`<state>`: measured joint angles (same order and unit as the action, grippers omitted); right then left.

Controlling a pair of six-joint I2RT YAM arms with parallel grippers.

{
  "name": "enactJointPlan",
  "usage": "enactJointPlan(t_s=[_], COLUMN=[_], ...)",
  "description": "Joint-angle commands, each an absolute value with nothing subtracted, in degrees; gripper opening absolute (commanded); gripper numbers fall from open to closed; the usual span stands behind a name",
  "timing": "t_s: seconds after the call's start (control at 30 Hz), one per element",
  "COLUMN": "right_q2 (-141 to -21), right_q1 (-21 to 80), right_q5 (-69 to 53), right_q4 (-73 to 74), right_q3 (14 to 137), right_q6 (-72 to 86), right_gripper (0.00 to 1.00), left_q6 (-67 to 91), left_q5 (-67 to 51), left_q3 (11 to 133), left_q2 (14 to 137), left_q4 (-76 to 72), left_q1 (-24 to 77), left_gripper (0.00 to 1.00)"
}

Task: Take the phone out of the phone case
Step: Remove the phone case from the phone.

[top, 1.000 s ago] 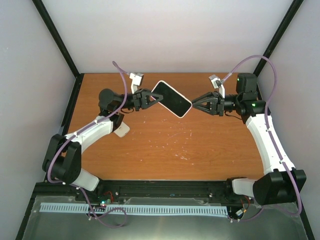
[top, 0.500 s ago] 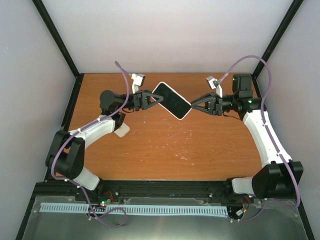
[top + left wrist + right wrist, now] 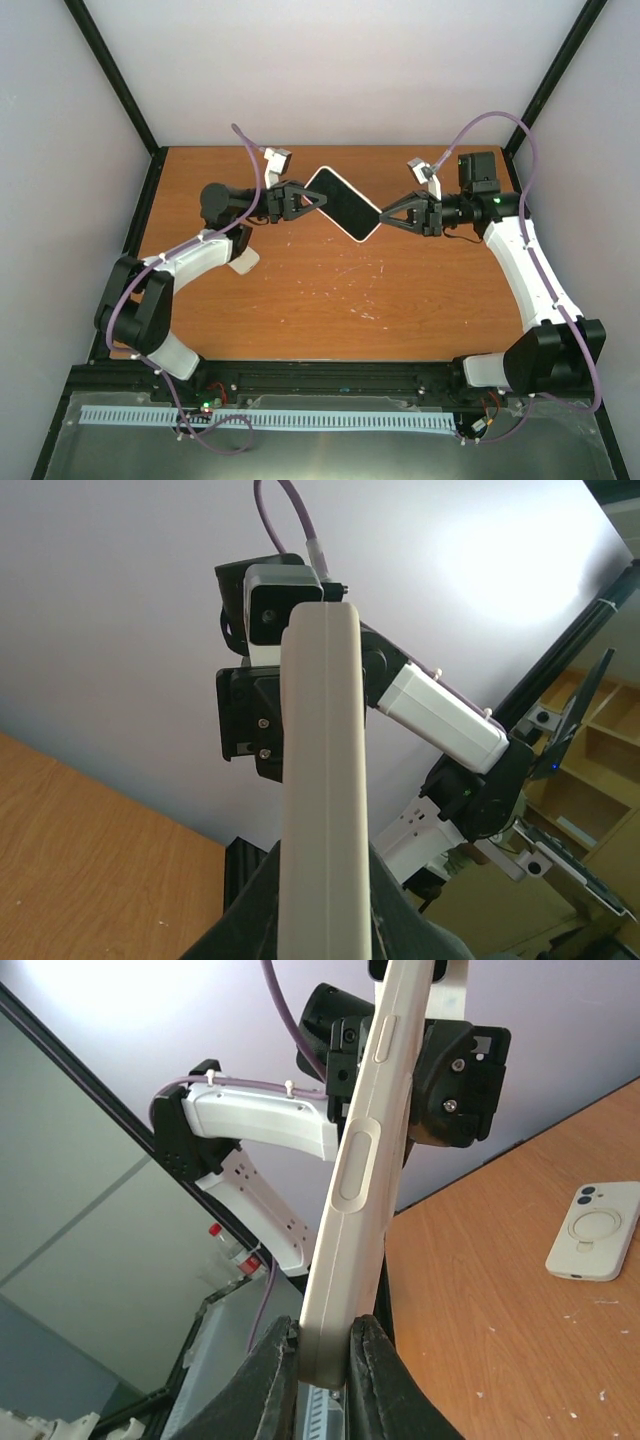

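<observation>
A phone with a dark screen in a cream-white case (image 3: pixel 343 202) is held in the air above the far middle of the table. My left gripper (image 3: pixel 318 199) is shut on its upper left end, and my right gripper (image 3: pixel 383 216) is shut on its lower right end. In the left wrist view the case's smooth edge (image 3: pixel 322 780) runs up from my left gripper (image 3: pixel 322 885). In the right wrist view the case edge with its button covers (image 3: pixel 360 1160) rises from my right gripper (image 3: pixel 325 1355), whose fingers (image 3: pixel 275 1370) press on both faces.
A second white case-like piece with a ring on its back (image 3: pixel 243 261) lies flat on the wooden table (image 3: pixel 340 300) under the left forearm; it also shows in the right wrist view (image 3: pixel 593 1230). Black frame posts stand at the far corners.
The right arm has pushed a little to the left and the phone has barely moved. The left gripper keeps its hold on one end of the phone, and the right gripper has just closed on the other.
</observation>
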<state>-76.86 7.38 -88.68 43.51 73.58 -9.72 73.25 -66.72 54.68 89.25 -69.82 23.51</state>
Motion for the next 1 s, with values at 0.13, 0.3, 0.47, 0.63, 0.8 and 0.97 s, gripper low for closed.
enactJointPlan(t_s=[0.13, 0.3, 0.47, 0.63, 0.8, 0.97], right_q2=[-71.51, -70.05, -70.28, -69.13, -67.54, -65.16], right_q1=[12.92, 19.36, 22.23, 25.10, 26.18, 26.23], right_q5=[-96.95, -96.94, -96.94, -96.94, -96.95, -96.97], right_q4=[52.96, 53.07, 53.38, 47.69, 47.63, 45.75], right_q3=[78.99, 81.71, 84.77, 85.36, 85.05, 83.54], right_q6=[-24.41, -25.27, -26.02, -21.89, -21.31, -20.08], right_gripper=[0.07, 0.07, 0.06, 0.10, 0.16, 0.27], left_q6=[79.32, 91.60, 95.69, 92.52, 99.66, 100.88], left_q5=[-69.29, -69.16, -68.37, -69.78, -69.76, -71.76], left_q3=[57.27, 61.54, 65.45, 68.04, 71.18, 72.41], left_q2=[97.12, 105.87, 109.58, 109.66, 111.83, 111.24], left_q4=[-83.84, -98.71, -101.73, -96.96, -104.39, -104.50], left_q1=[23.20, 23.36, 24.80, 27.26, 27.34, 27.42], left_gripper=[0.00, 0.00, 0.00, 0.00, 0.00, 0.00])
